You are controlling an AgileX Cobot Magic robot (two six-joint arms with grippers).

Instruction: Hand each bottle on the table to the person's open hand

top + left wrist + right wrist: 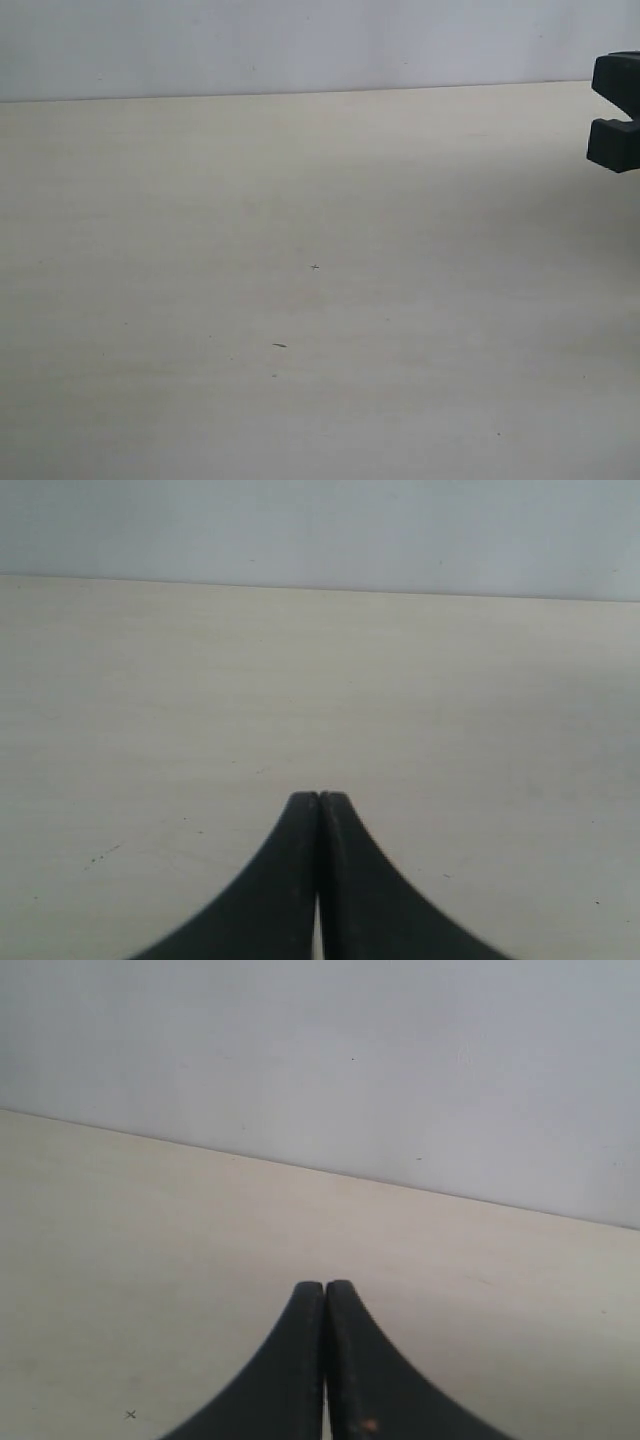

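Note:
None of the bottles shows in any view, and the person's open hand is out of view too. The pale cream table [300,200] fills the exterior view. In the left wrist view my left gripper [319,797] is shut, its black fingertips pressed together with nothing between them, well above the table [200,700]. My right gripper [325,1286] is likewise shut on nothing above the table [150,1260]. A black blocky part of the right arm [615,110] juts in at the right edge of the exterior view.
A plain pale grey wall [300,45] rises behind the table's far edge. A few tiny dark specks [279,346] mark the tabletop, and a small cross mark [130,1414] lies near the right gripper.

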